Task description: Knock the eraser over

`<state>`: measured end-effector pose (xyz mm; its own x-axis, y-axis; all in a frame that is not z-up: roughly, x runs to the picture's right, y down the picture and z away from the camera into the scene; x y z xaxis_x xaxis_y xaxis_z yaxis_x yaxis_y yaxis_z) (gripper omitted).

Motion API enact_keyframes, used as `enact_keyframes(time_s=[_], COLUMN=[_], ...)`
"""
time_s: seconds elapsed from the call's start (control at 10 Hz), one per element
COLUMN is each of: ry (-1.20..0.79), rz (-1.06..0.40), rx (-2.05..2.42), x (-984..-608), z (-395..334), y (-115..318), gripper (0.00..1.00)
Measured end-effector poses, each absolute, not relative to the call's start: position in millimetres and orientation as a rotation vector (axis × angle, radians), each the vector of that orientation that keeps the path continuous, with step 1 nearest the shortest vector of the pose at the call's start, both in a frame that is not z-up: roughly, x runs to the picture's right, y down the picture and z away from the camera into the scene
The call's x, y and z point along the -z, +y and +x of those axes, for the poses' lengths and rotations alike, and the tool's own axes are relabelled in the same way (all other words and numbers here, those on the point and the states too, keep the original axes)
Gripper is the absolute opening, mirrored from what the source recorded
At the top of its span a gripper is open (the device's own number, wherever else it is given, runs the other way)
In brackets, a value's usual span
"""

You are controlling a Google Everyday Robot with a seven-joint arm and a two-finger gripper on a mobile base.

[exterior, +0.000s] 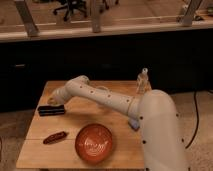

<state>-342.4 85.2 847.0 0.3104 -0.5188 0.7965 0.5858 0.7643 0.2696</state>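
The eraser (51, 110), a small black block with lighter stripes, lies flat on its long side at the left edge of the wooden table (35, 127). My gripper (56, 101) is at the end of the white arm, above and just behind the eraser's middle. The arm (110, 100) stretches across the table from the right.
An orange bowl (94, 143) sits at the table's front middle. A dark red pepper-like thing (55, 137) lies at the front left. A clear bottle (143, 81) stands at the back right. A blue pad (134, 124) is mostly hidden behind the arm.
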Motion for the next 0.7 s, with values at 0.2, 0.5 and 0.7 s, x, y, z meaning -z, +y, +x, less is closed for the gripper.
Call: enact_keyframes(time_s=[0.2, 0.5, 0.7], ry=[-1.079, -1.112, -1.123], rz=[-0.082, -0.085, -0.088], rx=[0.771, 0.795, 0.795], x=[-842.7, -840.1, -839.9], z=[-377.1, -386.8, -380.7], y=[92.7, 96.4, 96.1], gripper=[0.00, 0.00, 0.00])
